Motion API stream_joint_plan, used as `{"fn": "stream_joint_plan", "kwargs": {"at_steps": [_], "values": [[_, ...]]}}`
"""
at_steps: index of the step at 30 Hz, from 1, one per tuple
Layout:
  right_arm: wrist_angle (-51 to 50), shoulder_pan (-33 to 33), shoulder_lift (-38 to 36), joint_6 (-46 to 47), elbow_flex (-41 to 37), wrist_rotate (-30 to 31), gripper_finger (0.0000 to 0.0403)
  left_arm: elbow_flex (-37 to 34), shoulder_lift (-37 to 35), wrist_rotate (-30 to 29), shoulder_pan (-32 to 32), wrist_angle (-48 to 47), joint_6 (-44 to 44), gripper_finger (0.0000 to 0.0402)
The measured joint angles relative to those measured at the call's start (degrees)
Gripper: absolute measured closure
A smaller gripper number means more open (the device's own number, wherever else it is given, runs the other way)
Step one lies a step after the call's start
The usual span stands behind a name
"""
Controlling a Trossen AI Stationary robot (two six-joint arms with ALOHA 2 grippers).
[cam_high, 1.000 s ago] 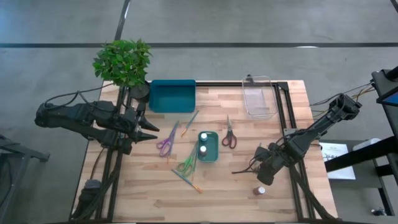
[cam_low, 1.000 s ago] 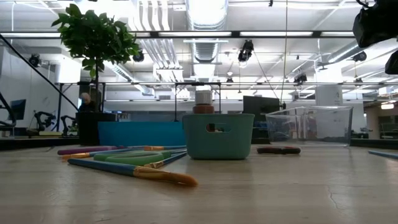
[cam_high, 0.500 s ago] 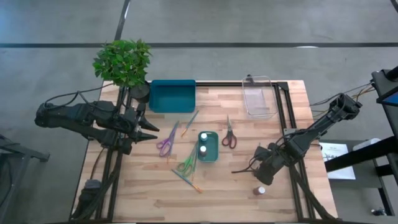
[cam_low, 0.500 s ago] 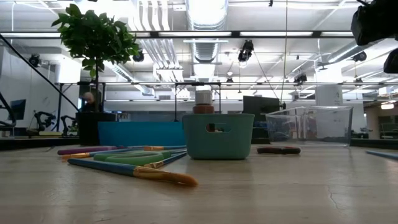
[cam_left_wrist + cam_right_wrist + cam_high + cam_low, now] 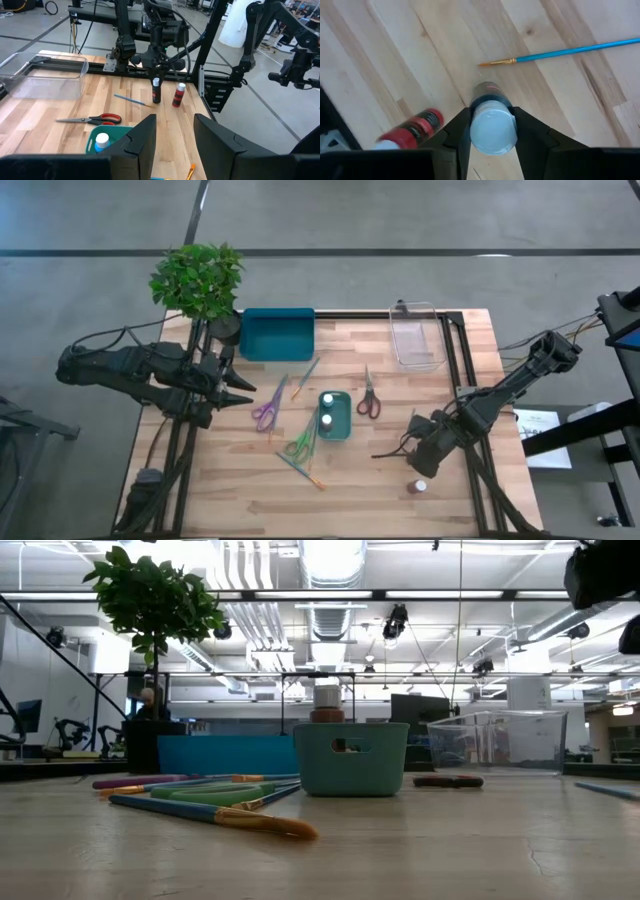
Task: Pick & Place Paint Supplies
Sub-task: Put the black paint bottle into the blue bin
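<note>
While the right end effector (image 5: 490, 131) hangs over the bench (image 5: 470, 340) near its right edge, toward the front, its two fingers (image 5: 461, 127) press either side of a dark pot's white cap (image 5: 491, 131), the pot upright on the wood; a red pot (image 5: 412, 129) stands just beside it, nearer the front-right corner, and a blue brush (image 5: 570, 51) lies close by on the planks; the left end effector (image 5: 240, 390) waits above the left edge, fingers apart and holding nothing; near the middle a small teal bin (image 5: 336, 415) holds two more white-capped pots (image 5: 326, 420); red scissors (image 5: 368, 396) lie just right of it; purple scissors (image 5: 268, 406), green scissors (image 5: 299, 442) and four brushes (image 5: 301, 471) lie to its left; at the back edge sit a large teal tray (image 5: 277, 332), a clear tray (image 5: 417, 336) and a plant (image 5: 198, 278).
</note>
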Motion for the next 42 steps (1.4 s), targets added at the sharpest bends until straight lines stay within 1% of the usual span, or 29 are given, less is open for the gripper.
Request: {"fn": "stream_joint_plan", "kwargs": {"at_steps": [6,9,13,18,21,24,27,29,32,34,39,42], "values": [[-2.50,-2.92,-0.03,-3.24,5.72,4.74,0.0293,0.00,0.00,0.00,0.00,0.00,0.00,0.0261],[-4.48,-5.42,-0.10,-6.68,8.56,5.56,0.0293,0.00,0.00,-0.01,0.00,0.00,0.00,0.0261],[-4.78,-10.10,0.01,-12.60,12.07,5.23,0.0293,0.00,0.00,-0.29,0.00,0.00,0.00,0.0261],[-5.48,-18.83,1.34,-20.91,16.95,0.68,0.0293,0.00,0.00,-0.70,0.04,-0.08,0.00,0.0261],[-6.21,-23.32,4.73,-27.09,21.15,-4.13,0.0293,0.00,0.01,-1.07,0.04,-0.29,-0.02,0.0261],[-8.58,-26.10,10.16,-33.19,26.92,-7.60,0.0293,0.00,0.01,-1.09,0.04,-0.39,-0.08,0.0261],[-14.69,-27.80,16.55,-39.01,33.04,-7.89,0.0293,0.00,0.02,-1.08,0.04,-0.45,-1.07,0.0261],[-15.98,-28.75,19.84,-42.03,36.74,-7.91,0.0293,0.00,0.00,-1.09,0.04,-0.48,-1.50,0.0261],[-16.76,-30.59,23.11,-45.60,42.31,-8.81,0.0293,0.00,0.02,-1.09,0.02,-0.94,-1.76,0.0261],[-18.96,-32.29,25.07,-47.33,46.01,-8.91,0.0293,0.00,0.01,-1.07,0.02,-0.98,-2.15,0.0261],[-21.39,-36.35,29.62,-49.84,54.38,-9.70,0.0293,0.00,0.02,-1.07,0.02,-1.16,-2.58,0.0261],[-23.39,-37.24,33.15,-52.34,58.57,-10.03,0.0293,0.00,0.02,-1.07,0.02,-1.16,-2.58,0.0261]]}}
